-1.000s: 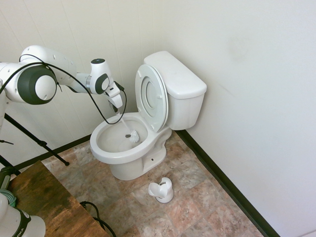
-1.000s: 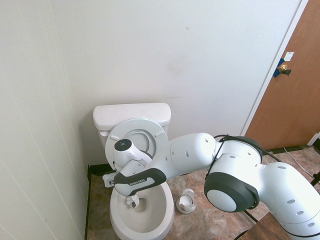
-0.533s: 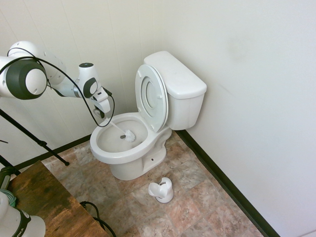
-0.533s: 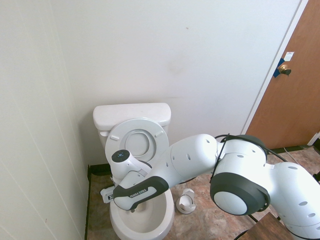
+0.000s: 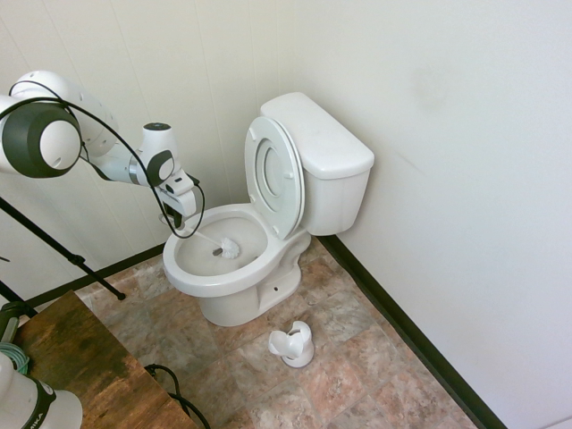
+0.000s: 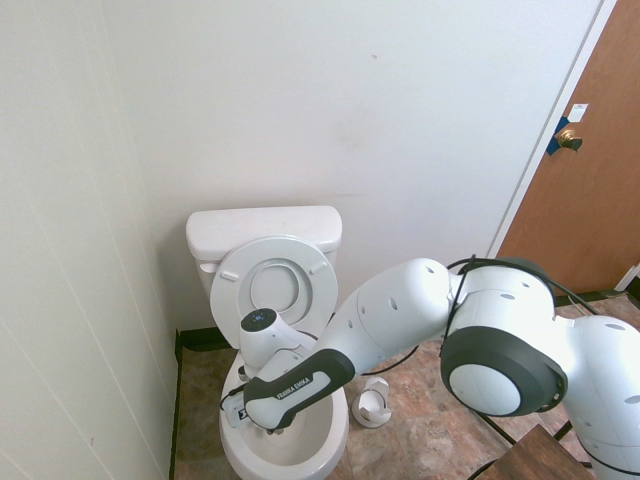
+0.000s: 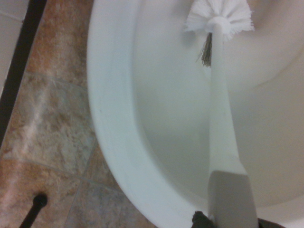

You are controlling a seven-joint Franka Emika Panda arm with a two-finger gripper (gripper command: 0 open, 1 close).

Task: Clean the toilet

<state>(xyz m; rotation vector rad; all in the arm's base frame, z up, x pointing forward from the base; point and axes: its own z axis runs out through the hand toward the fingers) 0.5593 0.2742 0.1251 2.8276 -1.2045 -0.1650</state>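
The white toilet (image 5: 323, 152) stands in the corner with its seat and lid (image 5: 273, 174) raised against the tank. My gripper (image 5: 181, 219) hovers over the bowl's wall-side rim, shut on the handle of a white toilet brush (image 5: 230, 248). The brush head rests inside the bowl (image 5: 192, 273). In the second exterior view my arm crosses the bowl (image 6: 300, 450), the gripper (image 6: 237, 417) sits low at its left rim, and the tank (image 6: 262, 228) is behind. The wrist view shows the brush (image 7: 219, 16) bristles against the bowl's inner wall (image 7: 161, 95).
The small white brush holder (image 5: 293, 344) lies on the tiled floor in front of the toilet. Walls close in behind the toilet and on the arm's side of it. A wooden table corner (image 5: 80, 357) is nearby. A brown door (image 6: 585, 190) stands to the right.
My gripper has moved down and away from the raised seat toward the bowl's wall-side rim. The brush handle now leans flatter, and the head has shifted slightly across the bowl.
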